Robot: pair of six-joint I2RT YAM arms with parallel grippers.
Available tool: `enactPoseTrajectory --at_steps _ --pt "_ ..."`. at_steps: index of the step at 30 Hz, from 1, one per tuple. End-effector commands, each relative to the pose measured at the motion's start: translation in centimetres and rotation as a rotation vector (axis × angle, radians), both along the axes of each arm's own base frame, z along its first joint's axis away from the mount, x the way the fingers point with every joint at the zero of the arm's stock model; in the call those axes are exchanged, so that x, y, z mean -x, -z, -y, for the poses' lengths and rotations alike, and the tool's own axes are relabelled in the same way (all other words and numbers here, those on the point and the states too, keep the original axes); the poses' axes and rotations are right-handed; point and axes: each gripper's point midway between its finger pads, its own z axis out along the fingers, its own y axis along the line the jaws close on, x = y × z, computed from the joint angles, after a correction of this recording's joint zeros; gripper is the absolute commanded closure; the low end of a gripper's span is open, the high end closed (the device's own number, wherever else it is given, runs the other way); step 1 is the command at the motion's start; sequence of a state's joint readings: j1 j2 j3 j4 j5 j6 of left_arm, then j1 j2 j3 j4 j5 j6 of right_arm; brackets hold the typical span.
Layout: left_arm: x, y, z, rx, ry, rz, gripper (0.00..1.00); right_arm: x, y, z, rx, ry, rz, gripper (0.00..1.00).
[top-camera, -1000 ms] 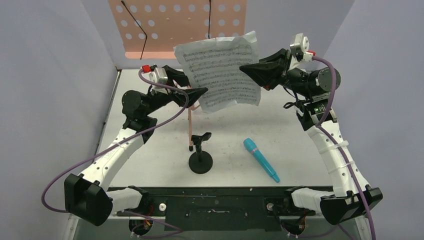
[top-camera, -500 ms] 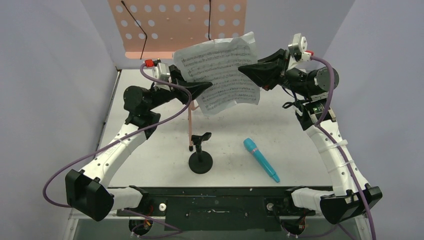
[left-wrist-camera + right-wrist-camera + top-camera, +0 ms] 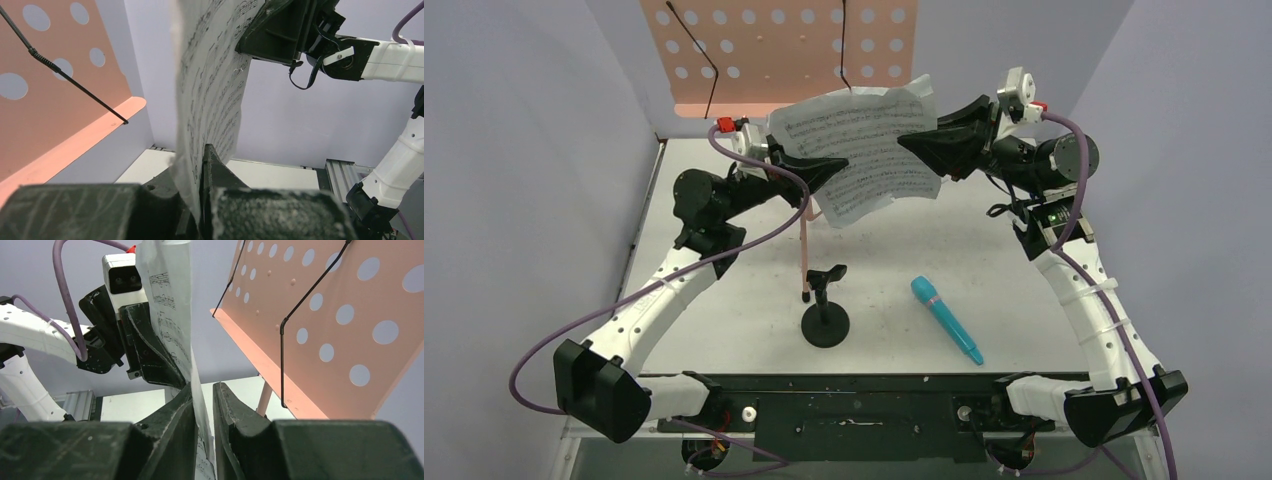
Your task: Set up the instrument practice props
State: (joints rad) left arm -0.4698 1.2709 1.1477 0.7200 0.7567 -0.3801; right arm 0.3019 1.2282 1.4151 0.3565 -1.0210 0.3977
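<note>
Both hands hold the sheet (image 3: 864, 150) in the air just in front of the stand (image 3: 774, 50), below its pink perforated desk and above the table (image 3: 724, 300). The left hand (image 3: 829, 182) is clamped on the sheet's left edge. In the left wrist view its fingers close tight on the paper's edge. The right hand (image 3: 911, 140) is loosening its pinch on the right edge higher up, and in the right wrist view the paper runs straight between its two fingers. I cannot tell whether this is one page or two pressed together.

The paper is light and limp. It bows and curls between the two grips, so it will likely flop if either side is let go early. Holding opposite edges and keeping it gently taut seems the safest way to carry it. Pulling harder could tear it, and it creases easily.

To seat it, the bottom edge probably has to reach the stand's ledge (image 3: 724, 108) and slip behind the black wires (image 3: 709, 70).

In front of the stand, on the table, the mic (image 3: 944, 318) lies flat and the mic stand (image 3: 825, 322) is upright and empty. The two are apart.
</note>
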Motion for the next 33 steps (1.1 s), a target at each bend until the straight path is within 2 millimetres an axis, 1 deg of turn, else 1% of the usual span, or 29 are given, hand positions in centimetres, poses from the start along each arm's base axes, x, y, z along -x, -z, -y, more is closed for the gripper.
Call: enactPoseTrajectory --at_steps 1,5,8,10,14,16,22,25,29,33 --pt "0.6 -1.3 -0.8 0.035 -0.037 0.029 1.0 0.3 -1.6 0.2 -0.023 0.023 0.085 0.79" --pt "0.2 -1.2 -1.4 0.063 -0.075 -0.009 1.0 -0.2 -1.7 0.2 -0.025 0.039 0.095 0.65" --pt "-0.4 -0.8 -1.9 0.058 -0.118 -0.072 1.0 -0.7 -1.8 0.3 -0.031 0.056 0.093 0.61" --pt "-0.6 -0.4 -2.1 0.046 -0.134 -0.095 1.0 -1.1 -1.9 0.4 -0.039 0.074 0.086 0.52" --pt "-0.5 0.7 -2.6 0.037 -0.148 -0.097 1.0 -1.4 -1.8 0.6 -0.05 0.097 0.08 0.37" --pt "-0.7 1.3 -3.1 0.047 -0.164 -0.133 1.0 -1.5 -1.8 0.6 -0.048 0.101 0.082 0.31" --pt "-0.8 3.5 -4.2 0.041 -0.203 -0.229 1.0 -1.9 -2.1 0.5 -0.045 0.105 0.073 0.25" --pt "-0.9 4.3 -4.9 0.039 -0.228 -0.288 1.0 -2.0 -2.4 0.5 -0.044 0.107 0.088 0.21" --pt "-0.7 4.5 -6.0 0.021 -0.269 -0.341 1.0 -2.4 -3.1 0.5 -0.051 0.118 0.101 0.17" --pt "0.0 4.0 -6.6 0.0 -0.287 -0.339 1.0 -2.7 -4.2 0.6 -0.077 0.129 0.116 0.16"
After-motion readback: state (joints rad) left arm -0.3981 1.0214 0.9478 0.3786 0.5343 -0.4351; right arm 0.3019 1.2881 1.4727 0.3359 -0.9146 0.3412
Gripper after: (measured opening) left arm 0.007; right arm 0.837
